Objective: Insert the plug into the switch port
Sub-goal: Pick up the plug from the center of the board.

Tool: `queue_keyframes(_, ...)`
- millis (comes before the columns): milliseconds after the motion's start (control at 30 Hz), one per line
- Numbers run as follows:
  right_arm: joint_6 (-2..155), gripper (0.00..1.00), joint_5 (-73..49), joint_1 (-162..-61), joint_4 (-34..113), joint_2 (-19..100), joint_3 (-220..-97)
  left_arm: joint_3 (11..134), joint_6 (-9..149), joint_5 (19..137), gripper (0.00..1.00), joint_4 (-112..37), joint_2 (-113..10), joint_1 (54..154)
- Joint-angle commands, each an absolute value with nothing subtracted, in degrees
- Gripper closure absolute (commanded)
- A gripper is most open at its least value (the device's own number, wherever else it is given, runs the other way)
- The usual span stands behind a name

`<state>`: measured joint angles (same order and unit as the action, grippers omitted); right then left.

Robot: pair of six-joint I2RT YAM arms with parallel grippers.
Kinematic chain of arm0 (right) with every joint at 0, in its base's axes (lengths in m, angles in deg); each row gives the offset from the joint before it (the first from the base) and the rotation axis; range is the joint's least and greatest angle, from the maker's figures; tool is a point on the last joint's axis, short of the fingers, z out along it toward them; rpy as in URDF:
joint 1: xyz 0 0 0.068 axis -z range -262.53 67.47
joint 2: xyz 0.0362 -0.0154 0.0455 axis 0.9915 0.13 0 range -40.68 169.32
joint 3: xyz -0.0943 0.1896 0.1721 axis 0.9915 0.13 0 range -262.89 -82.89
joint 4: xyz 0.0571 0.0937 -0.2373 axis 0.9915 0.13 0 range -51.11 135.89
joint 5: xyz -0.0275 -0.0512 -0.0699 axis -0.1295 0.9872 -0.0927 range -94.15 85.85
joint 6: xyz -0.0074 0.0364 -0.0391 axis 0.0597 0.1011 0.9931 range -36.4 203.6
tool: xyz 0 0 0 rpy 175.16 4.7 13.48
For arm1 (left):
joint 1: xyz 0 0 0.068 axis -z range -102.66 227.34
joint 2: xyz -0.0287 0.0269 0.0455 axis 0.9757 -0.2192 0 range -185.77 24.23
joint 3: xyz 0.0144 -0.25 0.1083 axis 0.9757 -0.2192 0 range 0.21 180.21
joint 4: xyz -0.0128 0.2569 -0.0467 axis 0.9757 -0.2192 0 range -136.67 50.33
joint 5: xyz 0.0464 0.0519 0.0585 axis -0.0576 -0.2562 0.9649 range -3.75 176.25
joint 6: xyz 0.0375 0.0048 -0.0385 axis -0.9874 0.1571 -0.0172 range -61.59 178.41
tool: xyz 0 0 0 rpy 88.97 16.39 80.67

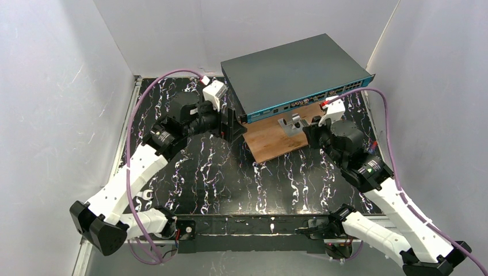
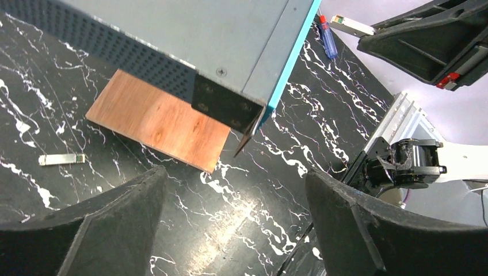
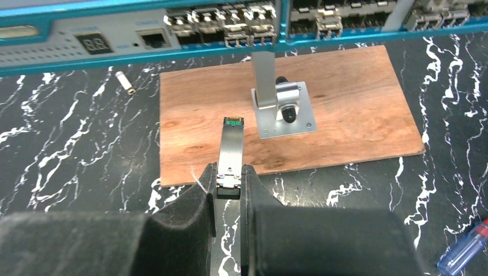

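Note:
The switch (image 1: pixel 293 69) is a flat dark grey box with a teal front strip, standing at the back right. Its front with rows of sockets (image 3: pixel 230 20) fills the top of the right wrist view. My right gripper (image 3: pixel 229 172) is shut on the plug (image 3: pixel 231 144), a slim silver module. The plug's green-tipped end points at the switch front and hangs over the wooden board, well short of the sockets. My left gripper (image 2: pixel 234 172) is open and empty, low over the mat by the switch's left front corner (image 2: pixel 253 109).
A brown wooden board (image 3: pixel 357 115) lies under the switch's front and bears a small metal bracket (image 3: pixel 282 106). A second loose silver module (image 2: pixel 61 159) lies on the mat left of the board. A blue screwdriver (image 3: pixel 460 253) lies at the right.

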<state>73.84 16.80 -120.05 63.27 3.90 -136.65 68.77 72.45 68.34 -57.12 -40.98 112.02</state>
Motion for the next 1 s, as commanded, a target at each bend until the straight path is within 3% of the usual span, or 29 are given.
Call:
queue_keyframes(0, 74.1, 0.99, 12.7, -119.9, 63.0, 3.7, -142.5, 73.4, 68.4, 61.9, 0.16, -57.9, -43.2, 110.8)
queue_keyframes(567, 75.1, 0.99, 11.9, -119.9, 62.8, 6.6, -147.9, 78.1, 61.4, 51.0, 0.41, -58.0, -49.2, 108.3)
queue_keyframes(967, 74.4, 0.99, 12.2, -119.9, 62.1, 8.3, -148.0, 80.6, 54.6, 47.3, 0.70, -61.3, -51.4, 108.3)
